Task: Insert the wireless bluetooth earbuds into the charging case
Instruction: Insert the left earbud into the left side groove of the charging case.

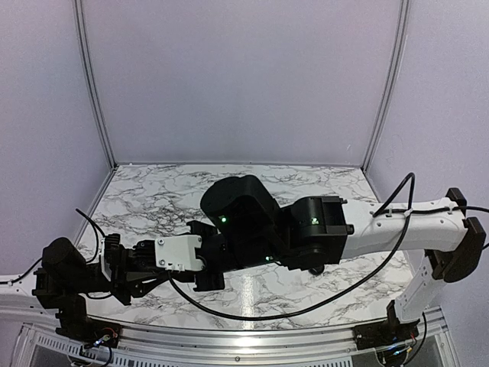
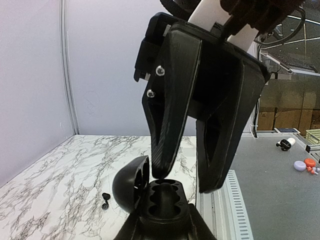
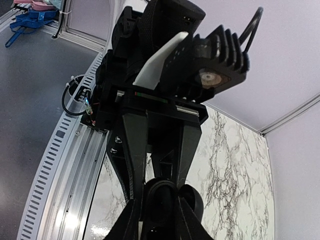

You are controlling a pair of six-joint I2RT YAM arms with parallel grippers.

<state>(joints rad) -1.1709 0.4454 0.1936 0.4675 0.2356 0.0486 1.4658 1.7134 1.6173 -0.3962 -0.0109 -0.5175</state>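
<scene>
My left fingers are pinching the glossy, rounded charging case, lid open; my right fingers are hanging parted above.

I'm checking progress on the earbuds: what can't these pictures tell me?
Top view: the crossed arms cover the open glossy black charging case.
Left wrist view: its wells are too dark to tell if filled; one tiny black earbud lies on the marble.
Right wrist view: black fingers block the case's inside.
</scene>
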